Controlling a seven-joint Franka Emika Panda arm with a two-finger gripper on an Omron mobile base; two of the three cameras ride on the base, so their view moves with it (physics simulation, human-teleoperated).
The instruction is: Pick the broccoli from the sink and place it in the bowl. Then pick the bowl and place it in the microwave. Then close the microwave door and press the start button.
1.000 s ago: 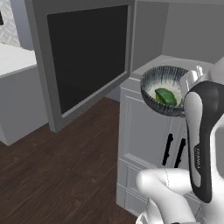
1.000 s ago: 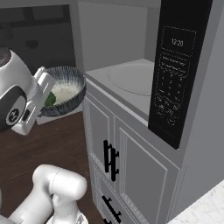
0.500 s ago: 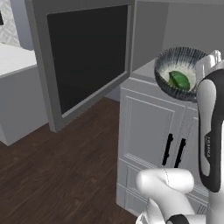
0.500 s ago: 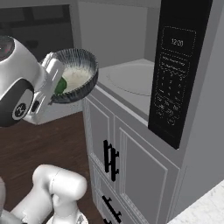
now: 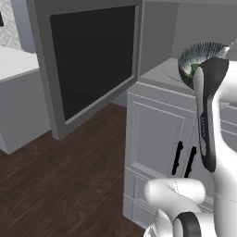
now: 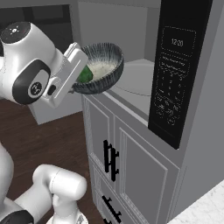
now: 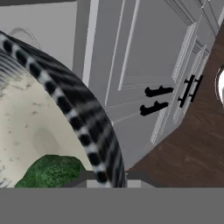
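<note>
At the microwave mouth the scene sorts by size. Its cavity stands open above grey cabinets with black handles, the keypad panel to the right of the opening. To the left of the cavity the door hangs swung wide, black glass facing out. Just before the cavity's front edge, above the cabinets, the bowl is held up off any surface, tilted. The gripper is clamped narrowly on the bowl's rim, one finger inside, one outside. The broccoli lies inside the bowl, right beside that inner finger.
</note>
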